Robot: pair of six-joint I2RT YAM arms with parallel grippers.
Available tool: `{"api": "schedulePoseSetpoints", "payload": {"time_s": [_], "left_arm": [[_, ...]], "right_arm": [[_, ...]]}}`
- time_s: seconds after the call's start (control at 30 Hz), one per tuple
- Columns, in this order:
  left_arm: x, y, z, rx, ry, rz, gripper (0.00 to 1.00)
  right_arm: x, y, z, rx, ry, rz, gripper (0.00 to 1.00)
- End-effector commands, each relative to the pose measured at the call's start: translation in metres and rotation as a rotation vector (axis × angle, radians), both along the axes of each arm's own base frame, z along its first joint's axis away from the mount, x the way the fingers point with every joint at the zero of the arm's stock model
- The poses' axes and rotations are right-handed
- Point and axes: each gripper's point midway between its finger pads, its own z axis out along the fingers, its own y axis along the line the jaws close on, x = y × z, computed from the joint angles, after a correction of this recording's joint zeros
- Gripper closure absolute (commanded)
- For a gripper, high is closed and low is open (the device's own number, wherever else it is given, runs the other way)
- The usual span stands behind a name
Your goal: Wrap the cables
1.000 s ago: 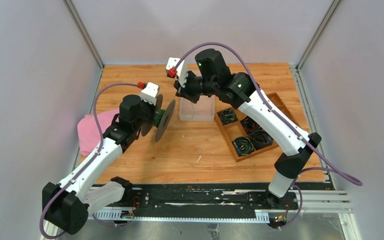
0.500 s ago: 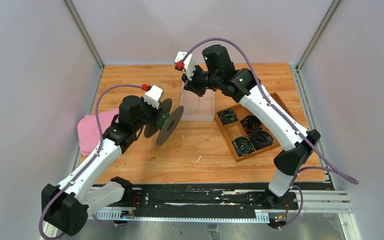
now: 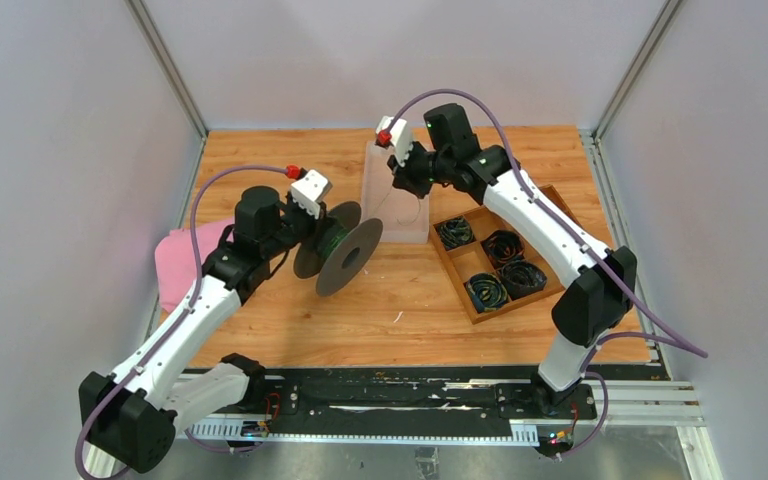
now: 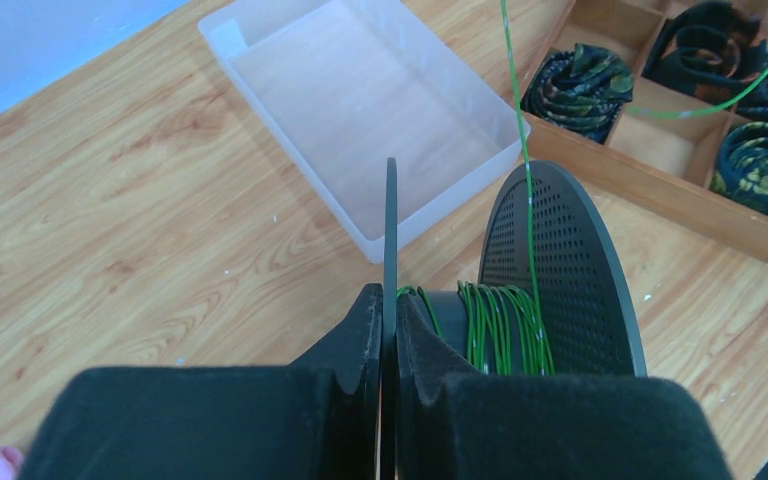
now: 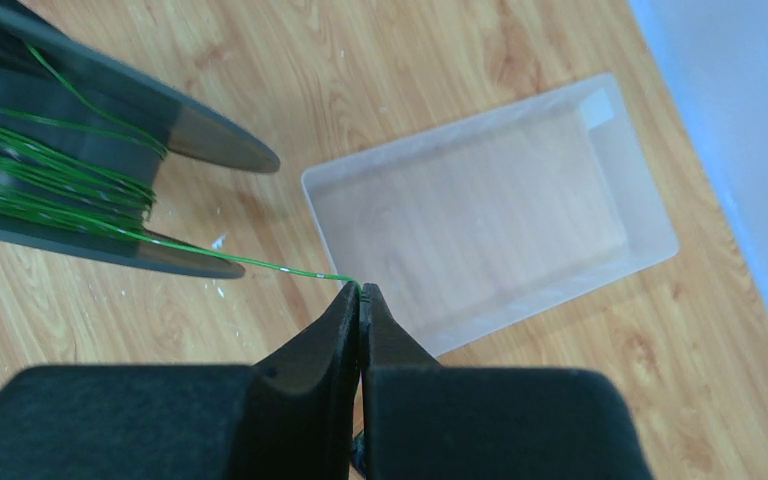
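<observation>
A black spool (image 3: pixel 345 254) with green cable (image 4: pixel 495 325) wound on its hub hangs above the table at centre left. My left gripper (image 4: pixel 388 300) is shut on the spool's near flange (image 4: pixel 391 215). A thin green cable (image 5: pixel 230 258) runs taut from the spool to my right gripper (image 5: pixel 360 292), which is shut on it above the near edge of the clear plastic bin (image 5: pixel 490 210). In the top view the right gripper (image 3: pixel 407 178) sits over that bin (image 3: pixel 390 195) and the left gripper (image 3: pixel 307 228) is left of the spool.
A wooden tray (image 3: pixel 500 262) with compartments holding coiled dark cables lies at the right; it also shows in the left wrist view (image 4: pixel 660 130). A pink cloth (image 3: pixel 182 262) lies at the left edge. Grey walls enclose the wooden table.
My left arm has swung the spool to the right and turned it flatter. My right gripper has moved right and down with the cable.
</observation>
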Motion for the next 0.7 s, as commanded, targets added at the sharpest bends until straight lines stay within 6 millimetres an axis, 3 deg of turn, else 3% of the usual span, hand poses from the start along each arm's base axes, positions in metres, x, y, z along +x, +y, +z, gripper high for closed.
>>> {"api": "schedulePoseSetpoints", "payload": {"time_s": [0.0, 0.3, 0.67], "left_arm": [[-0.003, -0.009, 0.044, -0.087, -0.064, -0.035, 1.00], [-0.002, -0.013, 0.076, -0.179, -0.049, -0.022, 1.00], [0.001, -0.009, 0.100, -0.282, -0.016, 0.038, 1.00]], "right_arm": [[0.005, -0.013, -0.009, 0.025, -0.017, 0.015, 0.99], [-0.017, -0.014, -0.048, 0.036, 0.077, 0.101, 0.99], [-0.034, -0.011, -0.069, 0.068, 0.152, 0.133, 0.99]]}}
